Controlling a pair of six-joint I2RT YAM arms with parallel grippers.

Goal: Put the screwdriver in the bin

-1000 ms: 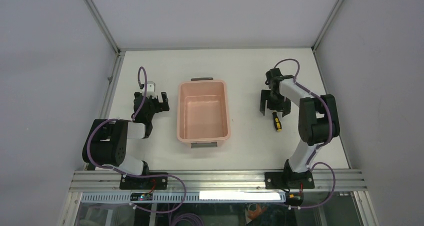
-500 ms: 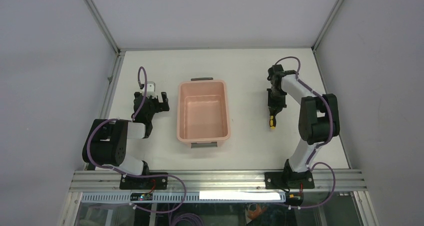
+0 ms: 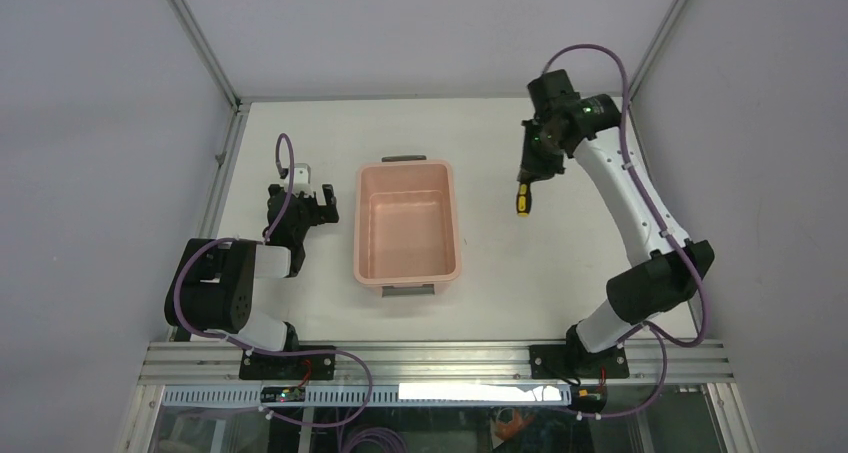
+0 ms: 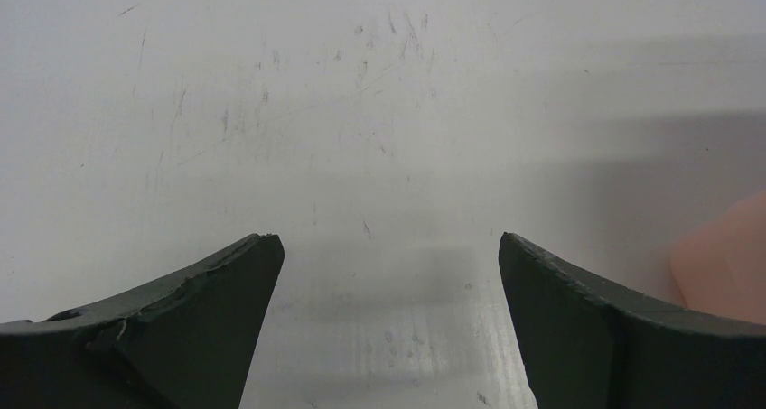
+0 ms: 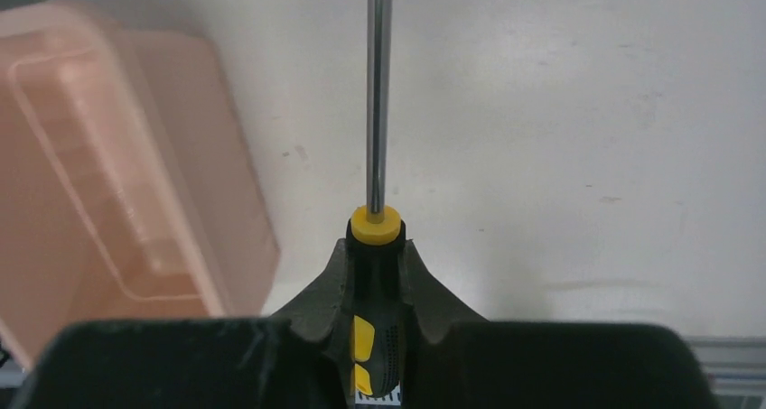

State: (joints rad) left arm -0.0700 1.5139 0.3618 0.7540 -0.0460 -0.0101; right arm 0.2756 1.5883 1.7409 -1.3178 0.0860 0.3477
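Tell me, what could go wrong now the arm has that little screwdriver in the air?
The jaws pinch the screwdriver only by its handle, so it might slip or swivel. It hangs beside the bin, not over it; an early release would land it on the table. The long shaft could also catch the bin's rim.

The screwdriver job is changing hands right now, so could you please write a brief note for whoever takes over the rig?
Right hand: shut on the handle of the screwdriver, with the shaft pointing out ahead of it.
Left hand: open and empty, low over the table, left of the bin.
The screwdriver is held to the right of the bin, not over it. The bin is empty.
Done: the grasp.
Left: carry the screwdriver over the bin and release it.
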